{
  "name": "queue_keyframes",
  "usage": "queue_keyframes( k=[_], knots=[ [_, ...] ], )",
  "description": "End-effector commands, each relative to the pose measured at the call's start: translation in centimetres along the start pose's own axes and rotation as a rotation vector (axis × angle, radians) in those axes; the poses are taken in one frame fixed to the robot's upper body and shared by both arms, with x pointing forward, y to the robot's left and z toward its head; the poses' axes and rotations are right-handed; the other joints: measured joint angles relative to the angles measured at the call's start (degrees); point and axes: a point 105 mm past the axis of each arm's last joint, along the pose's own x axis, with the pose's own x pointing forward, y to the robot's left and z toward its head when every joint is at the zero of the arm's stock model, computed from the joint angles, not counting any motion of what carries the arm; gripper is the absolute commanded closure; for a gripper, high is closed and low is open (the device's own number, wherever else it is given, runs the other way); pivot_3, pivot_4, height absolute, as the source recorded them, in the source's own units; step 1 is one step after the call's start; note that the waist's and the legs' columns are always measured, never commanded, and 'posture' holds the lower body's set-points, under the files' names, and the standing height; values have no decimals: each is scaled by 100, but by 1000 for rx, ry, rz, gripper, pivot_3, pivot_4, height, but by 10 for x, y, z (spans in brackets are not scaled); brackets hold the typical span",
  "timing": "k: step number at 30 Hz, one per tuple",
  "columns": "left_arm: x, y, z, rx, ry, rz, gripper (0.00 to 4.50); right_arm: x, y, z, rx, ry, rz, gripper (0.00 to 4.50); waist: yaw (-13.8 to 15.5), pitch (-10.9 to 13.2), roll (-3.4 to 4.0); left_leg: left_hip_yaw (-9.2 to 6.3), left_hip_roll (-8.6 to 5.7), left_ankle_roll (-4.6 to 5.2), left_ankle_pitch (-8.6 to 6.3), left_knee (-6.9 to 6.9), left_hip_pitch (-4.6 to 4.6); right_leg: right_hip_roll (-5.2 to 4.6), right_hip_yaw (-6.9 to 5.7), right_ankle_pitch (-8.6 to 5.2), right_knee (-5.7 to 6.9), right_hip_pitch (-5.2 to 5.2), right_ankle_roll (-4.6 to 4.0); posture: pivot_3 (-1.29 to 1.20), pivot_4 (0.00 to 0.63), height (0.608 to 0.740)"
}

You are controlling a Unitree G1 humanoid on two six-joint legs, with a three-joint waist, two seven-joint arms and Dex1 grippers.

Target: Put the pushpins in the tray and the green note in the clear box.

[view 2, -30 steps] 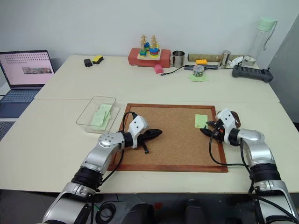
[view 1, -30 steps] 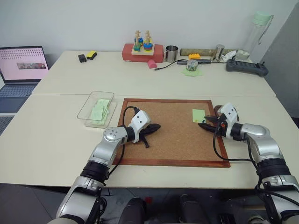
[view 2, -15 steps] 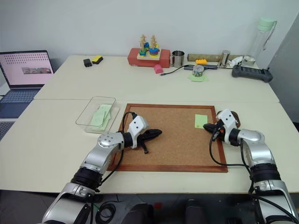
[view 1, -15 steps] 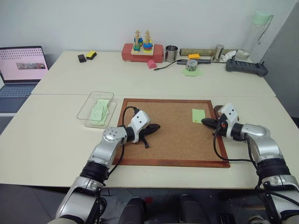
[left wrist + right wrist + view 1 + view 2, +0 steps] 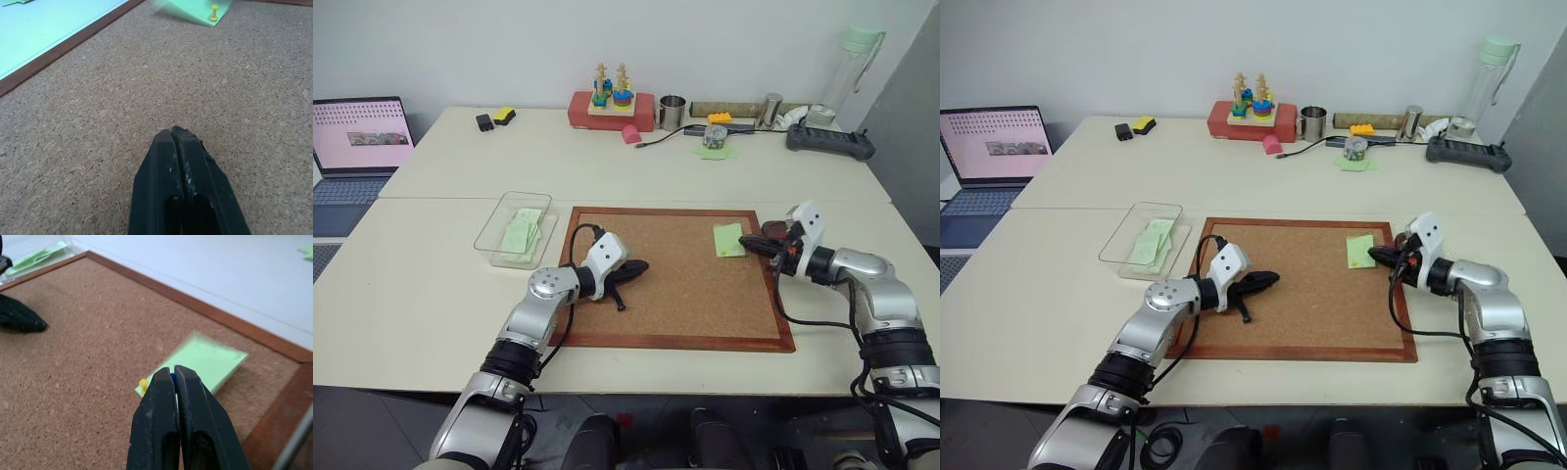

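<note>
The green note (image 5: 728, 239) lies on the cork board (image 5: 675, 294) near its far right corner, one edge lifted, with a yellow pushpin (image 5: 143, 382) at its corner. My right gripper (image 5: 747, 242) hovers just right of the note, shut, and a tiny blue pushpin head shows between its tips (image 5: 172, 376). The tray (image 5: 775, 228) is mostly hidden behind that gripper, just off the board's right side. My left gripper (image 5: 641, 264) rests shut and empty on the board's left half. The clear box (image 5: 489, 231), left of the board, holds green paper slips.
An open laptop (image 5: 357, 137) stands at the far left. Along the back of the table are a red block with stacking toys (image 5: 612, 106), a metal cup (image 5: 673, 111), green paper with a small jar (image 5: 715, 142), a black controller (image 5: 830, 142) and a bottle (image 5: 857, 69).
My right gripper shut at the note's right edge, then rose. The note's edge has lifted. The left arm stayed still.
</note>
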Motion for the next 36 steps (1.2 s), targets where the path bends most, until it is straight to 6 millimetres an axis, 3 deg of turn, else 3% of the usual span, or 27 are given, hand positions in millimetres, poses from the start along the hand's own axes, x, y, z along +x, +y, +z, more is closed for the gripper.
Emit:
queue_keyframes(
  k=[1,4,10,17,21,32,36],
  knots=[
    [-1,-8,-22,-29,80,-17,4500,-9,-7,24,-9,-77,-39,4472,0,0,0,0,0,0,0,0,0,0,0,0,1,0,0,0,150,740],
    [-1,-8,-22,-28,80,-17,4500,-18,-22,22,1,-63,-125,4472,0,0,0,0,0,0,0,0,1,0,0,0,1,0,0,0,150,740],
    [-1,-8,-22,-28,81,-19,4500,-36,-59,-5,29,75,-365,4472,2,0,0,3,-1,0,0,0,0,-2,2,2,-2,0,-3,0,150,740],
    [2,-9,-22,-25,79,-24,4500,-34,-72,-20,77,112,-462,4472,-1,-1,1,4,-1,0,0,1,1,0,3,1,1,0,-2,0,150,740],
    [2,-9,-22,-27,80,-24,4500,-32,-74,-16,87,81,-479,3872,-2,-1,1,4,-1,0,0,1,1,0,3,1,1,2,-2,0,150,740],
    [1,-11,-24,-31,84,-25,4500,-40,-75,3,53,45,-460,1642,-3,-1,2,4,-1,0,0,1,1,0,4,1,1,2,-2,0,150,740],
    [1,-10,-24,-30,85,-26,4500,-34,-56,19,-34,14,-323,765,-3,-1,2,4,-1,0,0,1,1,0,3,-1,1,1,2,0,150,740]
  ],
)
